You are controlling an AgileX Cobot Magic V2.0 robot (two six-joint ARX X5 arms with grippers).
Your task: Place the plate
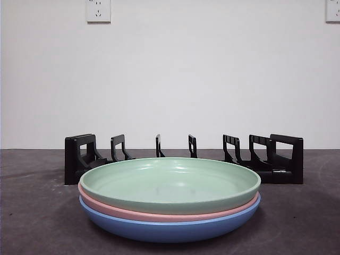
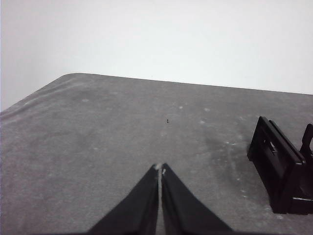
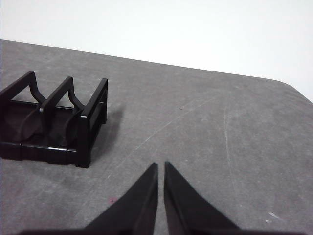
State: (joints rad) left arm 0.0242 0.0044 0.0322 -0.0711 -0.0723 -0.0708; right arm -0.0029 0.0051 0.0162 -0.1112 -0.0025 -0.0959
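Note:
A stack of three plates stands near the camera in the front view: a green plate (image 1: 170, 185) on top, a pink plate (image 1: 159, 213) under it, a blue plate (image 1: 170, 227) at the base. Behind the stack a black slotted plate rack (image 1: 183, 159) runs across the table. The rack's one end (image 2: 281, 171) shows in the left wrist view, its other end (image 3: 54, 122) in the right wrist view. My left gripper (image 2: 160, 169) is shut over bare table, holding nothing. My right gripper (image 3: 160, 166) is shut and empty, off to the side of the rack. Neither arm shows in the front view.
The grey table top (image 1: 32, 212) stretches to both sides of the stack. A white wall with two sockets (image 1: 98, 10) stands behind the rack. A rounded table corner (image 2: 73, 76) lies ahead of the left gripper.

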